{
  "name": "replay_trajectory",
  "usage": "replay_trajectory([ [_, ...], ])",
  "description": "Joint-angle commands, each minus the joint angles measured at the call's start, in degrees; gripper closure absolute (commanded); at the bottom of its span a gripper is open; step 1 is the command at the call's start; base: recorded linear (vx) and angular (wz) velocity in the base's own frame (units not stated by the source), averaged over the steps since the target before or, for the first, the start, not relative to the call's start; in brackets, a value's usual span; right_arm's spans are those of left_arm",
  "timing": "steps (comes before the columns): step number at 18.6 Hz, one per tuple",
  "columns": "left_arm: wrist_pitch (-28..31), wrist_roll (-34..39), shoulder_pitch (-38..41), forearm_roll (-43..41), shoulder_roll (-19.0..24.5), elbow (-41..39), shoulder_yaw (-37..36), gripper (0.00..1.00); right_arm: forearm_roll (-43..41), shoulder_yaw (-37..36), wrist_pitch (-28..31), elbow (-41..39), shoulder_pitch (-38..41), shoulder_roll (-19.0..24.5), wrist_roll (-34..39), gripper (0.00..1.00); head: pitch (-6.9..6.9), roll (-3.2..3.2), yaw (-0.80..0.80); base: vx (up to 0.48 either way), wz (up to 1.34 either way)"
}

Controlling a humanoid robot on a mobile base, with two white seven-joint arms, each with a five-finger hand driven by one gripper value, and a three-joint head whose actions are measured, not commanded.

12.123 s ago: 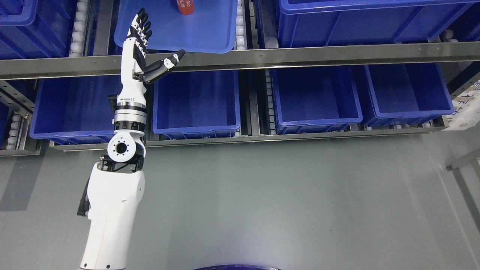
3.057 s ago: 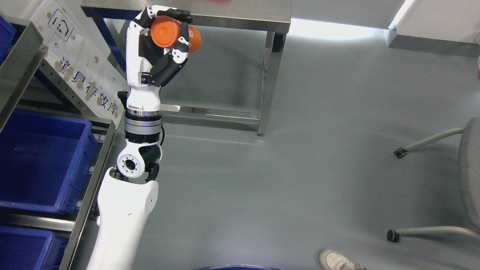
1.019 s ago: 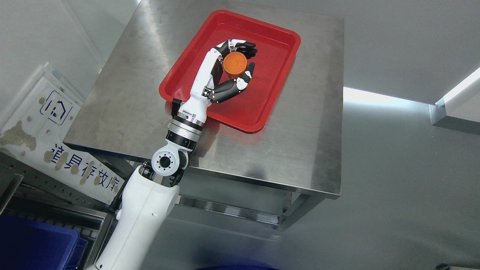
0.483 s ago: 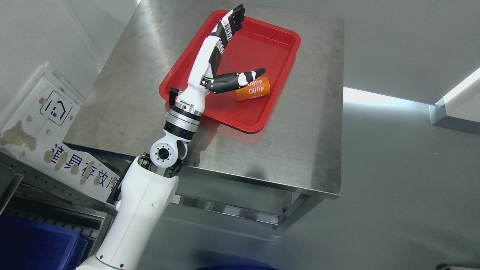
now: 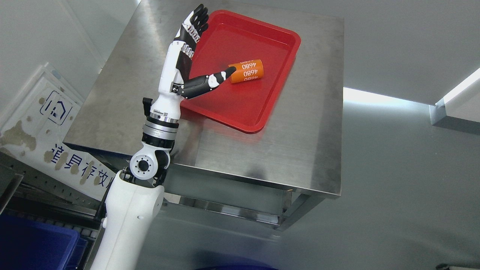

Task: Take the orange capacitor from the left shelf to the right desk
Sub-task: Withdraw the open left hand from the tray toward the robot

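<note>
The left hand is hanging over the left side of the red tray with its fingers spread straight and the thumb stretched out toward the orange capacitor; it is holding nothing. A second ago this hand was curled around the capacitor above the tray's middle; half a second ago it was already opening with the cylinder lying under the thumb; now the arm is pulling back toward the tray's left rim, and the capacitor is lying on its side inside the tray, a little higher in the picture than it was, so it has probably rolled slightly. The thumb tip is showing just at the capacitor's near end; whether it is touching cannot be told. The tray is sitting on the steel surface; the delivery is therefore looking complete, with only the withdrawal remaining. The right arm is showing nowhere.
</note>
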Motion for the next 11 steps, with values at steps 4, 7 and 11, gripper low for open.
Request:
replay_trajectory([
  [4, 2.27, 2.38, 11.56, 1.84, 1.0, -4.32, 8.46, 0.0, 0.0, -0.7, -0.02, -1.32, 1.93, -1.0, -0.03, 0.0, 0.0, 0.0, 0.0, 0.0, 0.0],
  [7, 2.54, 2.38, 13.15, 1.84, 1.0, -4.32, 8.64, 0.0, 0.0, -0.62, -0.02, -1.32, 1.93, -1.0, -0.03, 0.0, 0.0, 0.0, 0.0, 0.0, 0.0],
  [11, 3.77, 2.38, 15.87, 1.84, 1.0, -4.32, 8.73, 0.0, 0.0, -0.62, -0.02, -1.32, 1.93, -1.0, -0.03, 0.0, 0.0, 0.0, 0.0, 0.0, 0.0],
])
